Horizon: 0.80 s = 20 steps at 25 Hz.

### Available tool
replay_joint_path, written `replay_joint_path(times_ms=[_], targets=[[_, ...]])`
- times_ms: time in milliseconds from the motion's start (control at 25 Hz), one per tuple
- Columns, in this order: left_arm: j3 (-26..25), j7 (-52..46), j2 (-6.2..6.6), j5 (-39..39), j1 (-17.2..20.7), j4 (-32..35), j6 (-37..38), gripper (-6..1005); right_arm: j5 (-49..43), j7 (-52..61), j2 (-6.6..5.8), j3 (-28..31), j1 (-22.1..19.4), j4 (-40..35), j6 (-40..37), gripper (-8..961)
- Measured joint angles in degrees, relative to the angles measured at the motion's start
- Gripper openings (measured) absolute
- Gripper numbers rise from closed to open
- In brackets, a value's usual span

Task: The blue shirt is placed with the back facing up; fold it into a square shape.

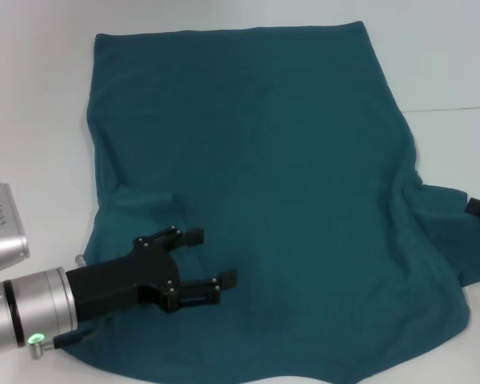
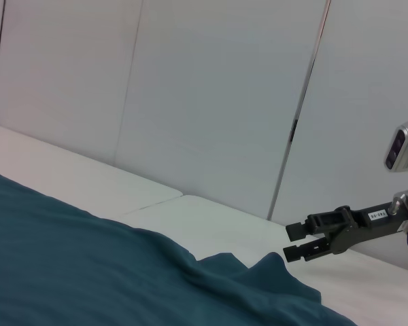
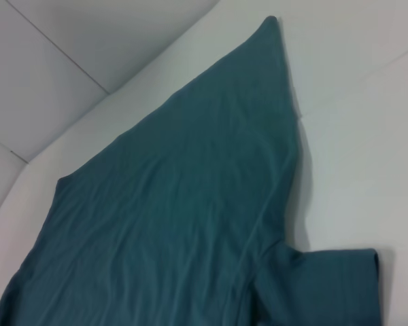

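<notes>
- Blue shirt (image 1: pixel 288 184) lies spread on white table (image 1: pixel 32 96), plain side up, no lettering showing; covers most of the head view.
- Far hem edge runs roughly straight across the top; near edge is rumpled, w/ soft wrinkles over the body.
- Left sleeve looks tucked in over the body near the left gripper, a folded edge showing there; right sleeve (image 3: pixel 326 285) sticks out flat on the table, clear in the right wrist view.
- Left gripper (image 1: pixel 212 260) sits over the shirt's near-left part, fingers apart, nothing between them. Can't tell if the tips touch the cloth.
- Right gripper (image 2: pixel 292 242) is off the shirt's right edge, by the right sleeve; only a black bit shows at the head view's right border. Left wrist view shows it above the table, just past a raised fold of fabric, fingers wide apart, holding nothing.
- Pale wall panels (image 2: pixel 211 95) stand behind the table.
</notes>
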Motion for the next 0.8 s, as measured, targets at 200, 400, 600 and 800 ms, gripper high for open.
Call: replay_joint_path(times_ms=[200, 400, 600, 800], targets=[[0.0, -0.7, 0.05, 0.2, 0.1, 0.1, 0.1, 947, -0.4, -0.5, 0.21, 0.0, 0.3, 0.4, 1.2, 925], [0.0, -1.3, 0.05, 0.4, 0.2, 0.3, 0.1, 947, -0.7, -0.5, 0.31, -0.3, 0.7, 0.5, 2.5, 925], [-0.1, -1.3, 0.05, 0.1, 0.3, 0.3, 0.0, 947, -0.7, -0.5, 0.33, -1.3, 1.1, 1.1, 3.2, 924], [-0.2, -1.3, 0.05, 0.0, 0.4, 0.3, 0.1, 947, -0.8, -0.5, 0.33, -2.4, 1.3, 1.3, 3.9, 924]])
